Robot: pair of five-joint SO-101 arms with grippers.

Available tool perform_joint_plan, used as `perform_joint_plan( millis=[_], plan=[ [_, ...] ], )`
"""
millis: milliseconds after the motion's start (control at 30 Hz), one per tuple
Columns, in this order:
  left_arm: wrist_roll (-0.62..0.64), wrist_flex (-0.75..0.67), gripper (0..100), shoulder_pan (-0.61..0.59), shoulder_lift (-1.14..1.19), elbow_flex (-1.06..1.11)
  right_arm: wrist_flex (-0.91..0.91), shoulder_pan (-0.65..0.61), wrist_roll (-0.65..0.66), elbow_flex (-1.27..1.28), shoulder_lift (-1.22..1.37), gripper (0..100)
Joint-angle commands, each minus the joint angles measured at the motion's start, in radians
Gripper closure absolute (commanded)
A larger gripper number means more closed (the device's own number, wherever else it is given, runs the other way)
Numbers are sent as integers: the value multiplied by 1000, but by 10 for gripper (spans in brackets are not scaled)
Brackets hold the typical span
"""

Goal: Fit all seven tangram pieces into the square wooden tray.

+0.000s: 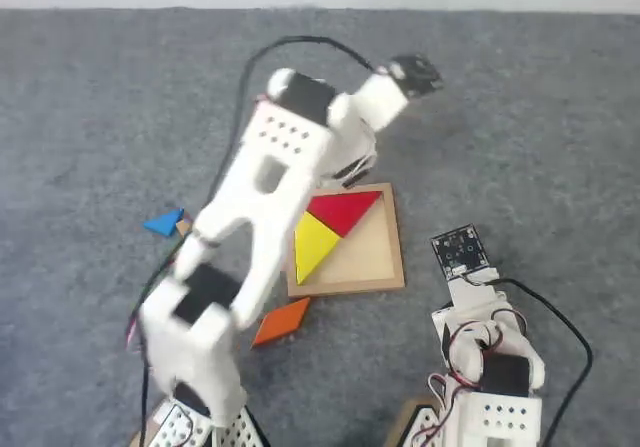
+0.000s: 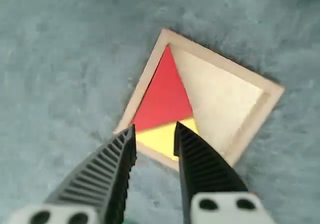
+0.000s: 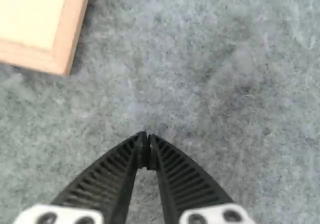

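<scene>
Two of the tangram pieces, a red triangle [image 2: 162, 96] and a yellow triangle [image 2: 162, 139], lie flat and edge to edge inside the square wooden tray [image 1: 350, 286], filling the side of it nearer the left arm. The rest of its floor is bare wood. The left gripper [image 2: 155, 129] hovers above the tray rim beside the yellow triangle, its fingers apart with nothing between them. The right gripper [image 3: 145, 136] hangs over the grey carpet [image 1: 520, 117] just off a corner of the tray, its fingers pressed together on nothing.

An orange piece [image 1: 282, 321] lies on the carpet just outside the tray's near edge, and a blue triangle [image 1: 163, 223] sits well apart from the tray on the left arm's side. The other pieces cannot be made out.

The pieces look thin, stiff and light, with smooth faces that would likely slip under a glancing pinch. Weight should be no trouble. The difficulty is that they lie flush on the carpet and offer little height to grab. The surest hold on the orange piece is probably across its narrow width, fingers on two parallel edges and tips pressed slightly into the pile. A triangle likely needs one finger on a side and the other near the opposite corner, or it may squirt out sideways.
</scene>
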Motion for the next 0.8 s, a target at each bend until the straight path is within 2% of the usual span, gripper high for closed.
perform_joint_plan(
  millis=[0,100,300,367,467,567,633,700,767],
  plan=[
    [204,-38,885,-57,-313,308,1,-4,8,17,-16,991],
    [288,-176,885,-147,-454,588,1,-4,8,17,-16,991],
    [299,-600,881,-359,-700,1127,1,-4,8,17,-16,991],
    [299,-704,881,-381,-761,1264,1,-4,8,17,-16,991],
    [295,-786,881,-342,-824,1388,1,-4,8,17,-16,991],
    [295,-736,880,-295,-850,1400,1,-4,8,17,-16,991],
    [290,-603,879,-256,-848,1366,1,-4,8,17,-16,991],
    [209,-440,853,-215,-848,1349,1,-4,8,17,-16,991],
    [72,-356,825,-167,-868,1392,1,-4,8,17,-16,991]
  ],
)
